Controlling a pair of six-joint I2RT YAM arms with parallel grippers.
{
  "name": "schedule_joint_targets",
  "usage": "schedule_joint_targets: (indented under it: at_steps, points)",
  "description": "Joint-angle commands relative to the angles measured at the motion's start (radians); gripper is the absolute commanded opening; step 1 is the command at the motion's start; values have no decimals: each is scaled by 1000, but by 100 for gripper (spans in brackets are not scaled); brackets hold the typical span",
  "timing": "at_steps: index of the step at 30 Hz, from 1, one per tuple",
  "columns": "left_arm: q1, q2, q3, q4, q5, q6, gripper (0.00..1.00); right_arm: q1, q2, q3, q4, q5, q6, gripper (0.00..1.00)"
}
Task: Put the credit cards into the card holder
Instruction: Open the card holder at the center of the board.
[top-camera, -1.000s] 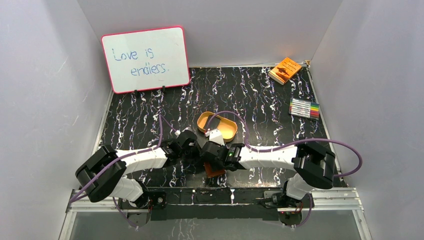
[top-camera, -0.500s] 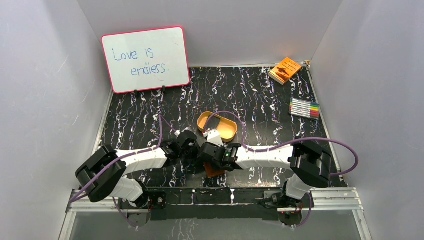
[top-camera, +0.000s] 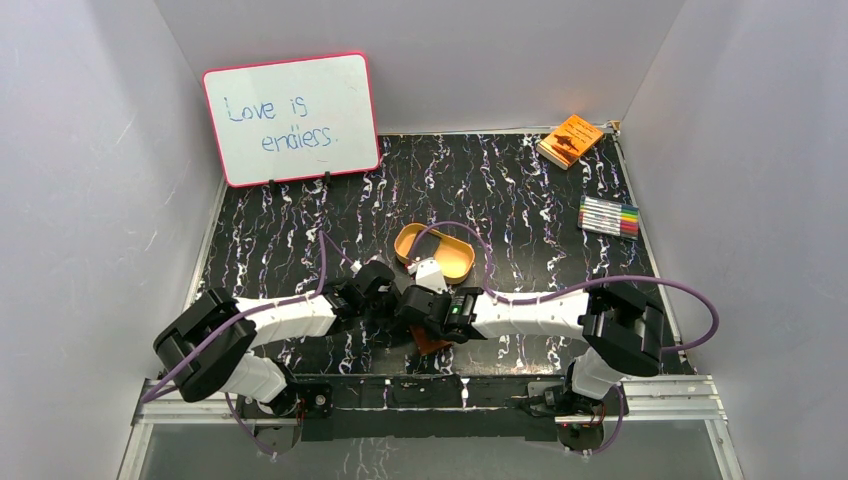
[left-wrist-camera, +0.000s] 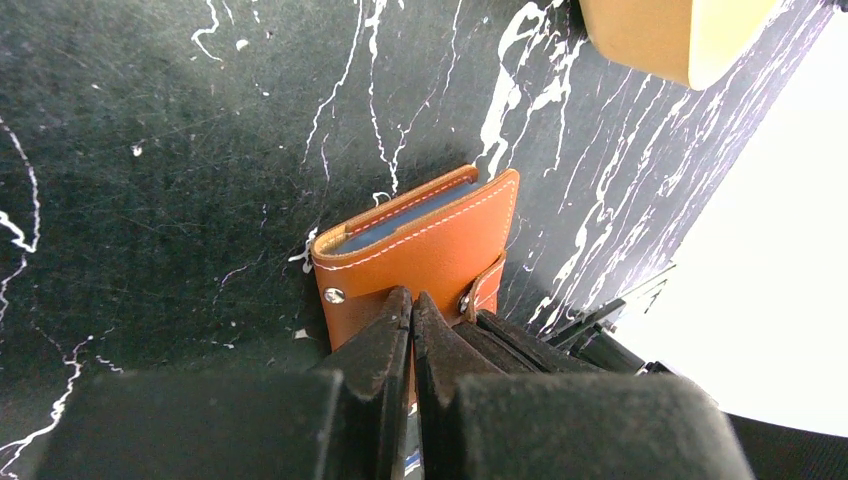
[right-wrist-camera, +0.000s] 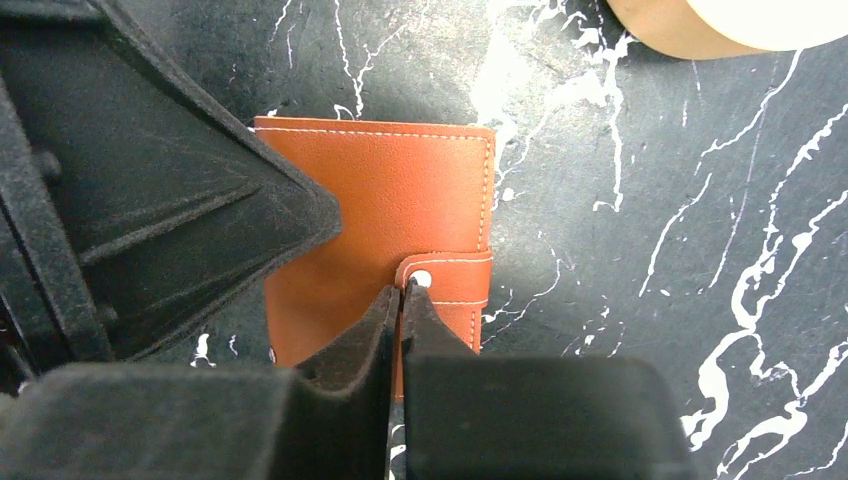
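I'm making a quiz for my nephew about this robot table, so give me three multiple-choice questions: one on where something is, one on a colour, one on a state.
1. Where on the table does the orange booklet lie? A far right corner; B in the tray; C between the arms.
2. What colour is the whiteboard's frame? A green; B pink; C yellow.
3. The right gripper's jaws are: A wide open; B shut; C round a pen.

Answers: A, it sits by the back wall on the right. B, a pink rim edges the board. B, they meet at the snap on the wallet's strap.
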Motion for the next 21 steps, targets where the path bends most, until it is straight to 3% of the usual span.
schedule_joint_targets:
  at_steps: [1, 2, 21]
  points:
    - [-4, 40, -14, -85, -9, 9, 0, -1, -29, 16, -43, 43, 24, 5]
    - [-4, 43, -15, -88, -11, 9, 0, -1, -30, 15, -47, 44, 32, 0]
    - [-4, 73, -22, -100, -20, 17, 0, -16, -132, -6, -154, 101, 136, 0]
